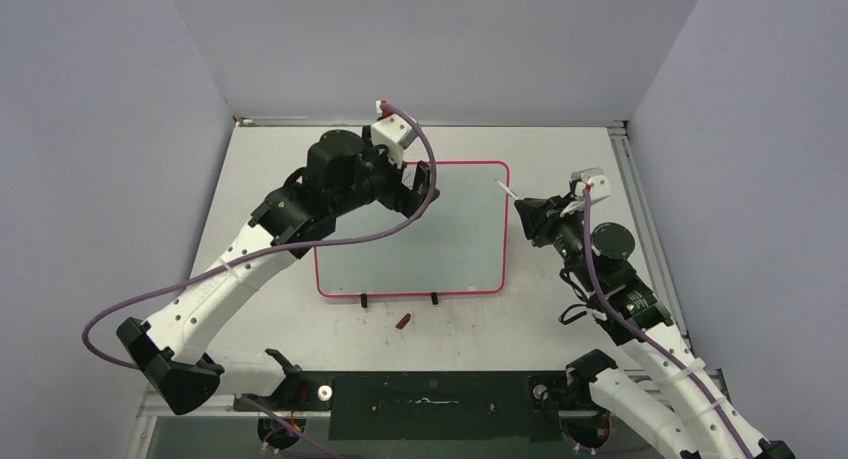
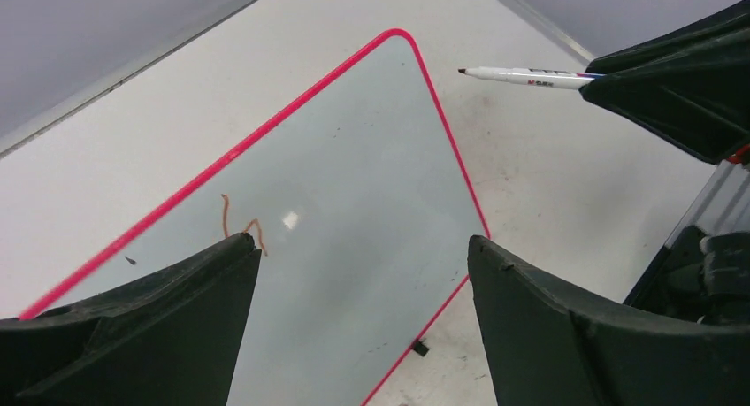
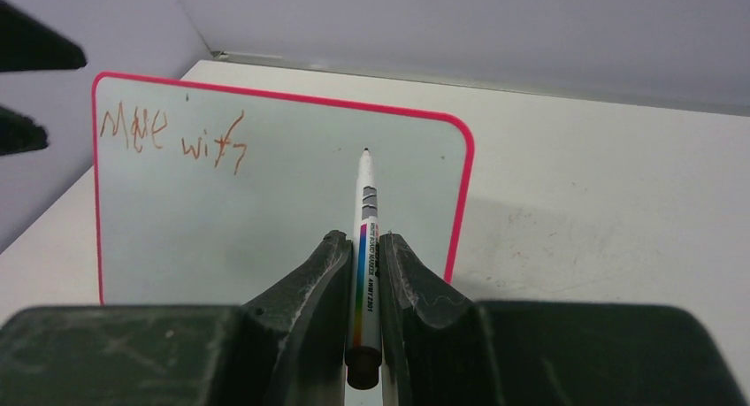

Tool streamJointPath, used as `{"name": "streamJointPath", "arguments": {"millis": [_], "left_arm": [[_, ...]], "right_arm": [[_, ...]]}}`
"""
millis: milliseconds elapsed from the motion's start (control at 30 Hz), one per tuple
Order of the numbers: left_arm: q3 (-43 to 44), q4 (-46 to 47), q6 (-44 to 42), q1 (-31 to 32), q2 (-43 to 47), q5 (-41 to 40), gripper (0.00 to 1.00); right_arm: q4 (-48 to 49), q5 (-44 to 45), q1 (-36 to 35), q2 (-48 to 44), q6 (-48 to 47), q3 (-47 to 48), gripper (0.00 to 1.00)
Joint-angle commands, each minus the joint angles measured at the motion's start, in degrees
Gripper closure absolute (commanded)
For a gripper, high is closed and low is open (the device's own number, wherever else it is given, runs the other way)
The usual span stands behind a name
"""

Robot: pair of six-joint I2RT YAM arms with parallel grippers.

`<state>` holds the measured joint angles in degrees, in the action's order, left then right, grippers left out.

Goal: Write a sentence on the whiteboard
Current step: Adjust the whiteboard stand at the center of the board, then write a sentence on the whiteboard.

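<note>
Whiteboard (image 1: 440,239) lies mid-table, pink rim all round, its two black feet at the edge nearest the arm bases. Sentence (image 3: 168,136) sits in the board's top left corner as my right wrist camera sees it: shaky red-brown strokes, I read "Move wit" plus one trailing stroke. From the left wrist only a couple of those strokes show, beside one finger. Right gripper (image 3: 364,247) is clamped on a marker (image 3: 366,211), cap off, barrel gripped between both fingers and the tip pointing away. From overhead the tip is close to the board's far right corner; I cannot tell whether it touches. Left gripper (image 2: 363,317) hangs above the middle of the board's far part, fingers spread wide, nothing between them. A small red piece (image 1: 404,321) lies on the table (image 1: 560,159) just in front of the feet.
</note>
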<state>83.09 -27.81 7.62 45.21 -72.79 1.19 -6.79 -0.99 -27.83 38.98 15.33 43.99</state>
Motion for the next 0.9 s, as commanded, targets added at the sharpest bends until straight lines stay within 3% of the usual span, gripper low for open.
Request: {"name": "streamJointPath", "arguments": {"millis": [0,200,367,667,867], "left_arm": [[3.6,-1.9,-12.9,-8.2,-5.2,17.9,0.14],[13.2,-2.1,-19.8,-17.0,-15.4,33.1,0.13],[25.2,-7.8,-20.2,-23.2,-26.6,41.6,0.13],[43.0,-25.7,-25.3,-23.6,-42.6,47.0,0.14],[44.4,-28.2,-25.4,-23.6,-45.5,48.6,0.14]], "right_arm": [[8.6,-9.6,-0.4,-1.6,-0.1,-3.3,0.95],[9.9,-8.6,-0.4,-2.1,1.2,-4.6,0.95],[9.1,-7.5,-0.5,-2.5,2.1,-4.3,0.95],[8.4,-5.5,-0.7,-2.4,3.1,-4.7,0.95],[7.8,-4.5,-0.7,-2.7,3.3,-4.9,0.95]]}}
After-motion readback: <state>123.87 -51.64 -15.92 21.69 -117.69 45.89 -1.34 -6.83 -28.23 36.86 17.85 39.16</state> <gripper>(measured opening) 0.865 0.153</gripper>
